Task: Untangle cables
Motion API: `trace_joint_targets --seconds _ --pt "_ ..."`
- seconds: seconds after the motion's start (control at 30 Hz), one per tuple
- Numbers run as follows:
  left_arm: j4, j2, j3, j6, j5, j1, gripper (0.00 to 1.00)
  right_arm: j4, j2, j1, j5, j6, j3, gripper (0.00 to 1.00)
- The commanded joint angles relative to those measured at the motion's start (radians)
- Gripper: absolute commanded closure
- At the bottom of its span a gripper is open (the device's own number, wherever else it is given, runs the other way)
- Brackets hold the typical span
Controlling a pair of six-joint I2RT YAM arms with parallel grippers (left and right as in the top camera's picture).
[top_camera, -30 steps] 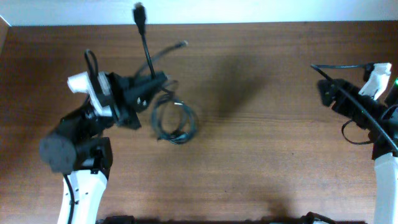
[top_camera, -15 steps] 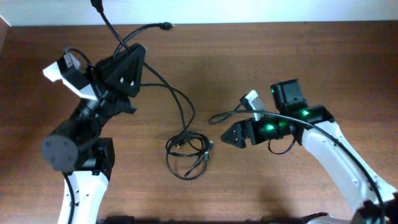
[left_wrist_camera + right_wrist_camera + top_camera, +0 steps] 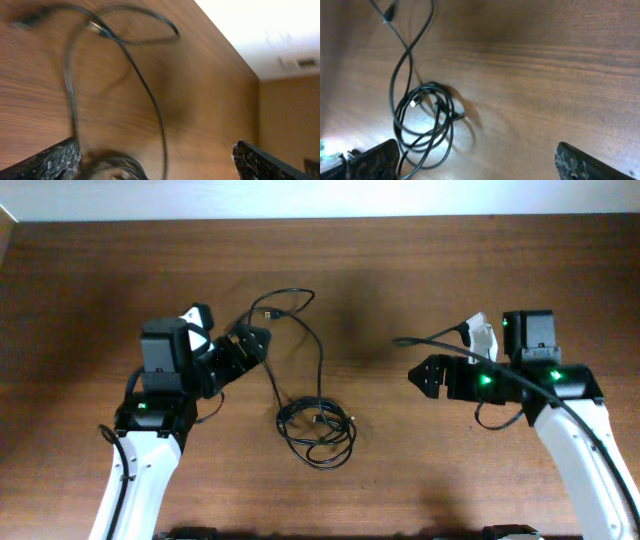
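Progress on the cables (image 3: 318,435): two strands drawn out, coil not yet opened

At the left of the overhead view, my left gripper (image 3: 248,346) hovers well above the table (image 3: 420,270), pointing toward the middle. Its wrist camera shows both fingers (image 3: 50,161) spread wide with only wood and cord beyond them, so I read it as released and carrying nothing. One thin strand runs just beside its tip. I cannot tell from here whether they touch.

Moving right, that strand drops to the coil, and a second one climbs from the coil, arcs over in a loop (image 3: 300,296) and ends in a small plug (image 3: 265,311) near the left gripper. On the right wrist view the two strands cross once above the coil (that crossing will want care).

The coil itself lies flat near the table's middle, between the two arms, several turns stacked on each other with at least one plug end tucked inside.

Farther right, my right gripper (image 3: 428,376) hovers well apart from the coil, facing it. Its fingers (image 3: 587,162) are spread as well, with nothing between them.

My judgement: the work is early to midway. Two lengths are out, but the stacked turns and the crossing are left, and no cord is yet laid out on its own.
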Motion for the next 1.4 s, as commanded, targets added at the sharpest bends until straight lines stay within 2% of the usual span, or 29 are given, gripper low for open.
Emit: trace_joint_targets --seconds 0.0,0.13,0.3,0.43,0.5,0.57,0.67,0.83,0.9,1.0,1.1,1.2,1.3,1.37 --pt "-0.06 0.007 0.005 0.023 0.124 -0.065 0.01 -0.051 -0.112 -0.003 0.006 0.005 -0.003 0.02" --pt "-0.18 0.007 0.005 0.023 0.115 -0.177 0.01 -0.169 -0.288 -0.003 0.006 0.005 -0.003 0.01" --pt "-0.255 0.007 0.005 0.021 0.044 -0.252 0.01 -0.277 -0.384 -0.003 0.009 0.004 -0.003 0.02" --pt "-0.402 0.007 0.004 -0.144 -0.082 -0.324 0.01 -0.318 -0.386 -0.001 0.008 0.005 -0.003 0.01" --pt "-0.406 0.007 -0.01 -0.232 -0.132 -0.362 0.01 -0.318 -0.386 -0.001 0.008 0.005 -0.003 0.01" --pt "-0.409 0.007 -0.062 -0.428 -0.206 -0.384 0.01 -0.331 -0.386 -0.001 0.008 0.005 -0.003 0.01" --pt "-0.385 0.007 -0.172 -0.628 -0.232 -0.384 0.01 -0.344 -0.386 -0.001 0.009 0.004 -0.003 0.01" --pt "-0.174 0.007 -0.304 -0.652 -0.252 -0.385 0.01 -0.363 -0.386 -0.001 0.008 0.005 -0.003 0.02" --pt "-0.164 0.007 -0.319 -0.652 -0.252 -0.385 0.16 -0.374 -0.386 -0.001 0.008 0.005 -0.003 0.02" --pt "-0.164 0.007 -0.336 -0.651 -0.248 -0.385 0.59 -0.373 -0.383 -0.001 0.008 0.005 -0.004 0.02" --pt "-0.164 0.007 -0.337 -0.56 -0.244 -0.385 0.72 -0.386 -0.356 -0.001 0.0 0.005 -0.004 0.01" --pt "-0.164 0.007 -0.337 -0.503 -0.245 -0.385 0.97 -0.401 -0.31 -0.001 0.0 0.005 -0.005 0.01" --pt "-0.146 0.007 -0.337 -0.294 -0.283 -0.384 1.0 -0.438 -0.24 -0.001 -0.023 0.004 -0.005 0.02" --pt "-0.145 0.007 -0.337 -0.267 -0.301 -0.383 1.0 -0.453 -0.222 -0.001 -0.027 0.004 -0.005 0.02"
